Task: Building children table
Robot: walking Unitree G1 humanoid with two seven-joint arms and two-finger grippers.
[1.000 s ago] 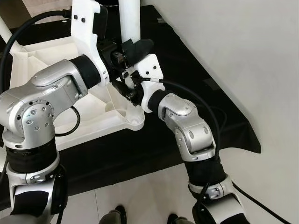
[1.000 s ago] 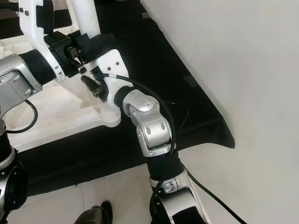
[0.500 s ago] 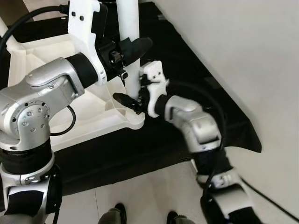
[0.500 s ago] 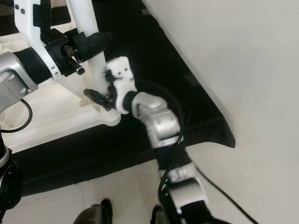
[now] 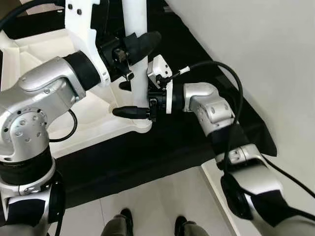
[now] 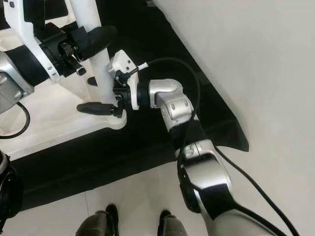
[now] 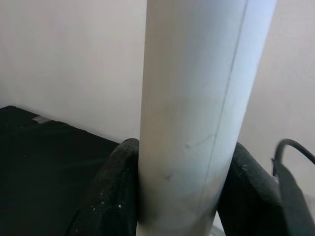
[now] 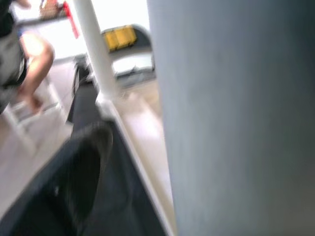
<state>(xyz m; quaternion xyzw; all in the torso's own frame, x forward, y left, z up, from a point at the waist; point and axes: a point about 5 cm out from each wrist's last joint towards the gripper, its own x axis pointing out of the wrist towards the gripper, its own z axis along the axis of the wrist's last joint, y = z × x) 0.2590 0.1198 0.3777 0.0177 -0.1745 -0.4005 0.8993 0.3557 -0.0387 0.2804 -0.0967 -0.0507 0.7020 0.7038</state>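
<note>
Table leg [image 5: 136, 44]: white round post, standing upright in the corner socket of the upturned white tabletop [image 5: 59, 118]; I am seeing it run up out of the top of the head views.
Shoes [image 5: 123, 217]: a person's dark shoes are showing nearest to me on the pale floor tiles.
Black cloth [image 5: 162, 147]: it is lying on the work table under the tabletop, next to the white wall [image 5: 246, 49].
Right gripper [image 5: 129, 98]: I am reaching it in from the right at the bottom of the leg, just above the socket; its fingers [image 5: 129, 111] are sitting spread on either side of the post, and I cannot tell whether they are touching it.
Left gripper [image 7: 182, 191]: I am holding it higher on the same leg, its black pads [image 7: 115, 189] pressing both sides of the post, clamped around it.
Second leg [image 8: 93, 49]: in the right wrist view, another white post is standing at a further corner.
</note>
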